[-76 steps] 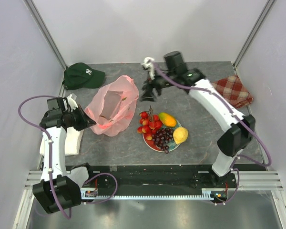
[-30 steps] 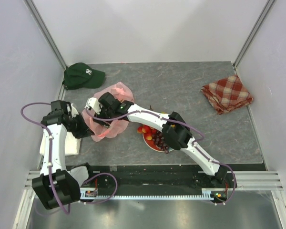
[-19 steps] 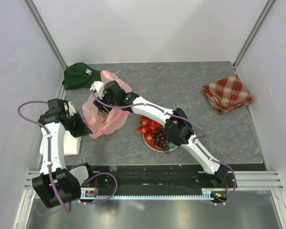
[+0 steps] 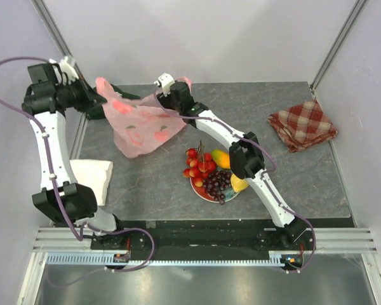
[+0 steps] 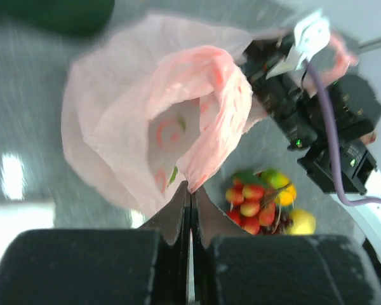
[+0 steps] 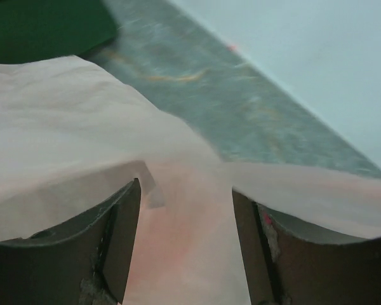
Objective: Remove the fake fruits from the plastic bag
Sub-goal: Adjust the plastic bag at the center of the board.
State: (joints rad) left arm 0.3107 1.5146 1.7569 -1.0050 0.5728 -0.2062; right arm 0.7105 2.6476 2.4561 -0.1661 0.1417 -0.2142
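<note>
The left arm has risen since a moment ago, lifting the bag [image 4: 143, 124] off the table. Nearest, the fruits [image 4: 211, 171] sit heaped on a plate [image 4: 195, 186], at the bag's five o'clock. The bag hangs slack and looks empty. At its ten o'clock, the left gripper [image 5: 190, 190] is pressed together on the rim. At two o'clock, the right gripper [image 6: 185, 187] is spread, with film draped across it. Emptying looks done.

Your two arms, the left one raised
Your left arm stands tall, its end effector [image 5: 189, 190] pinched tight; your right arm stretches far leftward, its end effector [image 6: 184, 194] fingers spread.
</note>
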